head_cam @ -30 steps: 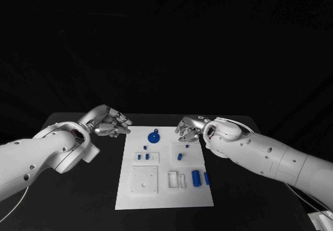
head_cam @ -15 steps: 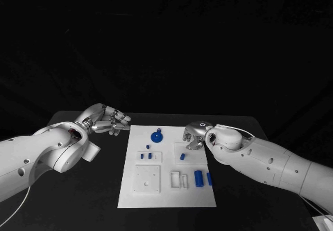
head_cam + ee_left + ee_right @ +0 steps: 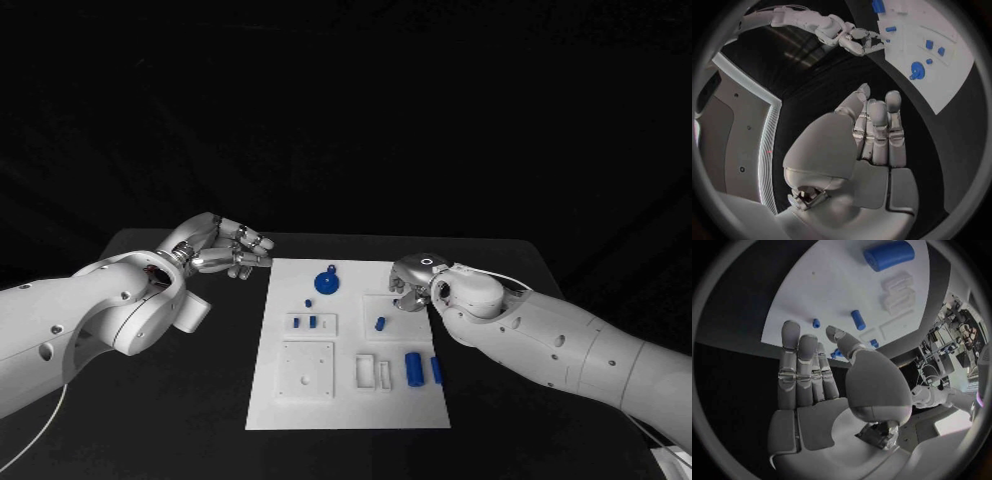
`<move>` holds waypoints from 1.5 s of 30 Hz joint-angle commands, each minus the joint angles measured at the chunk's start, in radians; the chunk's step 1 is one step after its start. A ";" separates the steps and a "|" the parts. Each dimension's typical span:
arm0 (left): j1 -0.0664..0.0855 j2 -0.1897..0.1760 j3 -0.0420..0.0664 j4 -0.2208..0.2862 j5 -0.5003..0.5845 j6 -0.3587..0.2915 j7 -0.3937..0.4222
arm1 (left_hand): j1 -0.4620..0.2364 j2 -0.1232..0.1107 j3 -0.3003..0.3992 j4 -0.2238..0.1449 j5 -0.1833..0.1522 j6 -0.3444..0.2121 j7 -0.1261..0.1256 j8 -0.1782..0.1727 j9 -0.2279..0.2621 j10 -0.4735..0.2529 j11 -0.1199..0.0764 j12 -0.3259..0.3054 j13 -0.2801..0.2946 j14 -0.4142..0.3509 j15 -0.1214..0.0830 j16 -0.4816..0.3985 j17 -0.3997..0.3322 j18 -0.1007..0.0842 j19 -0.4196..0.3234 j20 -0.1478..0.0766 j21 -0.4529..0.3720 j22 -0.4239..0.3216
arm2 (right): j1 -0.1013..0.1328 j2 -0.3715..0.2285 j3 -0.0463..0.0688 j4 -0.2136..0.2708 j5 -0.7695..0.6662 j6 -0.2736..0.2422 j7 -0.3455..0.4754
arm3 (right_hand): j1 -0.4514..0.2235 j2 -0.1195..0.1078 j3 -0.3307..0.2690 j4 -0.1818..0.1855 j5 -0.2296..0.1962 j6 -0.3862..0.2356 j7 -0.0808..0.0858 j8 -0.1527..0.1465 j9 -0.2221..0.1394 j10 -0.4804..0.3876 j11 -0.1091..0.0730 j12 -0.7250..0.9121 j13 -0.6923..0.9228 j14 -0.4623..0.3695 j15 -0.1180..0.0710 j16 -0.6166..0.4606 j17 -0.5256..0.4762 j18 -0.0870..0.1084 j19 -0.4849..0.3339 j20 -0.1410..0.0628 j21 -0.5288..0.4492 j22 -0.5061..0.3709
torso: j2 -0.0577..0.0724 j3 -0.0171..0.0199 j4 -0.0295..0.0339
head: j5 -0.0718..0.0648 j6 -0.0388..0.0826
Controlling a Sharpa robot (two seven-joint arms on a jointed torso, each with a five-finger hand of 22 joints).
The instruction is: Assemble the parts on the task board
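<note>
Right hand (image 3: 410, 286) has dropped lower over the task board (image 3: 343, 400), fingers curled.

Over the last second we see the right hand (image 3: 411, 285) draw in from the far right part of the task board (image 3: 343, 400) and sink lower, so that now it sits over the board's right edge, largely hidden behind its own wrist. The left hand (image 3: 224, 250) has edged a little farther from the board's left edge and its fingers (image 3: 248, 258) look less spread, while the whole view has shifted slightly, so we cannot count the board's drift as a move
</note>
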 commanded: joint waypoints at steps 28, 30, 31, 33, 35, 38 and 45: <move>0.002 0.000 0.001 0.015 0.001 0.041 0.003 | -0.003 0.005 -0.009 0.000 0.003 -0.009 0.000 0.009 -0.002 0.005 -0.002 -0.006 0.002 0.008 -0.001 -0.004 0.005 0.000 0.003 -0.002 -0.006 0.020 | -0.009 0.051 0.000 -0.086 -0.030 -0.026 0.016 | 0.007 -0.001 0.027 0.010 -0.027 0.037 -0.010 0.002 -0.004 -0.001 -0.005 0.008 0.001 0.004 -0.001 0.011 0.009 0.017 0.038 -0.003 0.014 0.025 | 0.005 -0.0004 0.0039 | 0.001 -0.016; 0.002 -0.001 0.001 0.017 0.001 0.041 0.003 | -0.003 0.005 -0.009 0.000 0.003 -0.009 0.000 0.009 -0.002 0.005 -0.002 -0.006 0.002 0.008 -0.001 -0.004 0.005 0.000 0.003 -0.002 -0.006 0.020 | -0.010 0.052 0.000 -0.088 -0.029 -0.023 0.018 | 0.005 0.000 0.025 0.011 -0.026 0.039 -0.011 0.002 -0.005 0.000 -0.005 0.008 0.001 0.004 -0.001 0.011 0.009 0.016 0.038 -0.004 0.014 0.025 | 0.005 -0.0007 0.0037 | 0.001 -0.016; 0.002 -0.001 0.001 0.017 0.000 0.041 0.003 | -0.003 0.005 -0.009 0.000 0.003 -0.009 0.000 0.009 -0.002 0.005 -0.002 -0.006 0.002 0.008 -0.001 -0.004 0.005 0.000 0.003 -0.002 -0.006 0.020 | -0.011 0.052 0.000 -0.090 -0.028 -0.022 0.019 | 0.005 0.000 0.025 0.011 -0.026 0.039 -0.011 0.002 -0.005 0.000 -0.005 0.008 0.001 0.004 -0.001 0.011 0.009 0.016 0.038 -0.004 0.014 0.025 | 0.005 -0.0007 0.0036 | 0.002 -0.016; 0.002 -0.001 0.001 0.018 -0.001 0.041 0.003 | -0.003 0.005 -0.009 0.000 0.003 -0.009 0.000 0.009 -0.002 0.005 -0.002 -0.006 0.002 0.008 -0.001 -0.004 0.005 0.000 0.003 -0.002 -0.006 0.020 | -0.013 0.054 -0.001 -0.092 -0.028 -0.022 0.020 | 0.006 0.002 0.022 0.011 -0.026 0.041 -0.011 0.002 -0.007 0.002 -0.006 0.008 0.001 0.005 -0.001 0.011 0.009 0.016 0.038 -0.004 0.013 0.027 | 0.006 -0.0004 0.0041 | 0.003 -0.017; 0.002 -0.001 0.001 0.018 -0.001 0.041 0.003 | -0.003 0.005 -0.010 -0.001 0.003 -0.009 0.000 0.010 -0.002 0.004 -0.002 -0.006 0.002 0.008 -0.001 -0.005 0.006 0.001 0.003 -0.002 -0.006 0.020 | -0.015 0.055 -0.001 -0.093 -0.027 -0.023 0.021 | 0.006 0.004 0.022 0.012 -0.026 0.044 -0.012 0.002 -0.007 0.004 -0.007 0.008 0.002 0.004 -0.002 0.011 0.009 0.016 0.038 -0.005 0.013 0.028 | 0.005 -0.0001 0.0051 | 0.002 -0.018; 0.002 -0.002 0.001 0.018 -0.002 0.043 0.002 | -0.003 0.005 -0.010 -0.001 0.003 -0.010 0.000 0.010 -0.002 0.004 -0.002 -0.006 0.002 0.008 -0.001 -0.005 0.006 0.001 0.003 -0.002 -0.006 0.020 | -0.017 0.057 -0.001 -0.094 -0.026 -0.024 0.021 | 0.007 0.005 0.021 0.012 -0.025 0.050 -0.014 0.003 -0.005 0.007 -0.008 0.008 0.001 0.004 -0.002 0.010 0.009 0.016 0.038 -0.005 0.012 0.028 | 0.005 -0.0002 0.0056 | 0.001 -0.019; 0.002 -0.002 0.001 0.019 -0.004 0.045 0.001 | -0.002 0.005 -0.010 -0.001 0.003 -0.010 0.000 0.011 -0.002 0.003 -0.002 -0.007 0.002 0.008 -0.001 -0.005 0.007 0.001 0.003 -0.002 -0.006 0.020 | -0.022 0.059 -0.001 -0.100 -0.023 -0.023 0.024 | 0.014 0.013 0.013 0.010 -0.028 0.072 -0.020 0.002 0.011 0.017 -0.012 0.007 0.001 0.004 -0.006 0.009 0.010 0.013 0.038 -0.009 0.009 0.030 | 0.005 -0.0009 0.0040 | 0.002 -0.021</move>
